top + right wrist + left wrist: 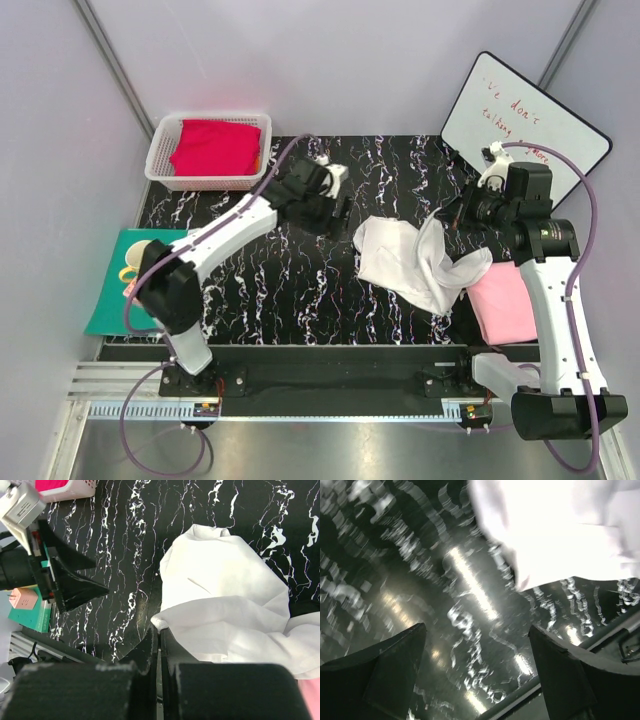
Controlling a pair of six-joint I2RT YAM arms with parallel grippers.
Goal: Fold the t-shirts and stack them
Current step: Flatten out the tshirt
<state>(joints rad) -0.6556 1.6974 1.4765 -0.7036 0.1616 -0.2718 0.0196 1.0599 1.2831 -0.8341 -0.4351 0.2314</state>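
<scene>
white t-shirt (410, 255): crumpled mid-surface (300, 290), not flat, no fold made; one edge drawn up twd the R arm.
right hand (159, 630): fingers together, looks pinched on the white t-shirt's edge. Prob. to tug a corner out so the cloth can be spread.
left hand (477, 627): fingers apart, nothing btw them, low over bare surface just beside the shirt's left side. Prob. lined up to take the opposite edge.
pink t-shirt (505, 305): lies flat at the R edge, a bit of it under the white one and the R arm. Likely the stack spot.
red t-shirt (215, 147): in the white basket (160, 165) at the far-left corner, well apart, untouched.
stage: early by my read, spreading before 1st fold.
risk: a one-sided pull may drag the whole bundle instead of opening it.
</scene>
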